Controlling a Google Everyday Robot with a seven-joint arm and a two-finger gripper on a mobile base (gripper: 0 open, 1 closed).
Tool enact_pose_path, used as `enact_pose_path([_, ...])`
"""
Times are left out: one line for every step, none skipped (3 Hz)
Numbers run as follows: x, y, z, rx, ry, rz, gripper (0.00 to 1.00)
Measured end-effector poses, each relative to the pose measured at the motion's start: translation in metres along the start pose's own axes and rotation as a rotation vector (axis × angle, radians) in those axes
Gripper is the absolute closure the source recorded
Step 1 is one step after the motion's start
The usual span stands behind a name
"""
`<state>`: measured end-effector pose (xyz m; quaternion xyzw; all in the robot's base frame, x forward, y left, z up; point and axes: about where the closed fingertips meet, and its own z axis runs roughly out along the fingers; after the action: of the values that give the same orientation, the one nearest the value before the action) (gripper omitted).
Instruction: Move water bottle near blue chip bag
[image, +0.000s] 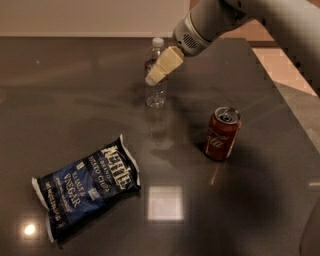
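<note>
bottle: the small clear plastic water bottle with a white cap (156, 95) is standing upright at the far middle of the dark glossy table (60, 90), well apart from the bag.
gripper: the cream-padded gripper (157, 72) is sitting across the bottle's upper half, just below the cap, reaching in from the right. I cannot tell whether it is clamped on the bottle or only against it.
step: I'm reading this as the grasp; the carry is not yet begun.
doing it well: I'll confirm a firm hold before lifting, since the bottle looks light and tippy. I'm planning a low lift, upright.
target: the dark navy crinkly chip bag with white lettering (87, 187) is lying flat at near left. I'm aiming to set down just beside its upper right edge, not on it.
avoid: the red soda can (222, 134) is standing to the right. I'm routing leftward, away from it.
</note>
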<state>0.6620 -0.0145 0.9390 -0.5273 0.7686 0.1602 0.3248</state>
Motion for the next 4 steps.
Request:
enact_pose_path([-0.004, 0.001, 0.0, -0.008, -0.013, 0.002, 0.19])
enact_pose_path([-0.004, 0.004, 0.0, -0.023, -0.017, 0.003, 0.42])
enact_pose_path([-0.005, 0.011, -0.001, -0.056, -0.031, -0.005, 0.65])
enact_pose_path([-0.01, 0.029, -0.013, -0.114, -0.059, -0.03, 0.88])
